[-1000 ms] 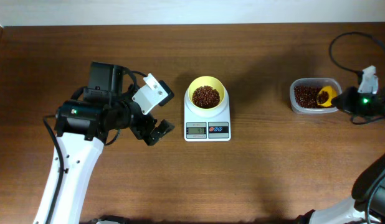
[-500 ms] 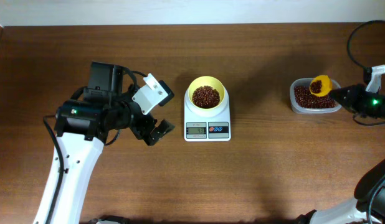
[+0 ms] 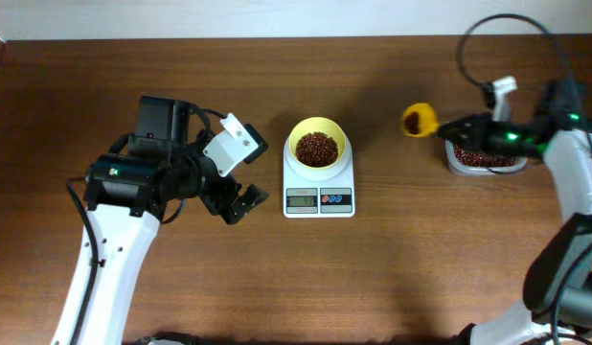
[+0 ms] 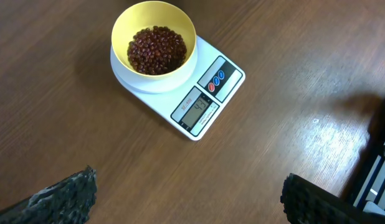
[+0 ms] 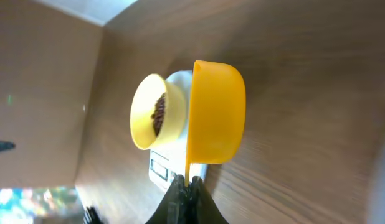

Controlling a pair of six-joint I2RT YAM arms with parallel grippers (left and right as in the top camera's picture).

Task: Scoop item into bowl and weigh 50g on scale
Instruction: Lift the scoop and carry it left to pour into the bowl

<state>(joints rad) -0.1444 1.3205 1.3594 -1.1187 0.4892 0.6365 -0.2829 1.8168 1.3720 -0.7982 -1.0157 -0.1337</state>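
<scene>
The pale yellow bowl (image 3: 317,144) holds reddish-brown beans (image 3: 316,148) and sits on the white scale (image 3: 319,188). The left wrist view shows the bowl (image 4: 154,36), the beans (image 4: 157,50) and the scale's display (image 4: 200,112). My right gripper (image 3: 453,127) is shut on the handle of a yellow scoop (image 3: 419,120) with beans in it, above the table between the scale and a clear tub (image 3: 486,156). The right wrist view shows the scoop (image 5: 217,112) in front of the bowl (image 5: 149,112). My left gripper (image 3: 240,202) is open and empty, left of the scale.
The clear tub of beans stands at the right edge of the table, under my right arm. A black cable (image 3: 502,27) loops above the right arm at the back.
My right gripper has lifted the scoop out of the tub and carried it left, toward the scale. The left arm has not moved.
</scene>
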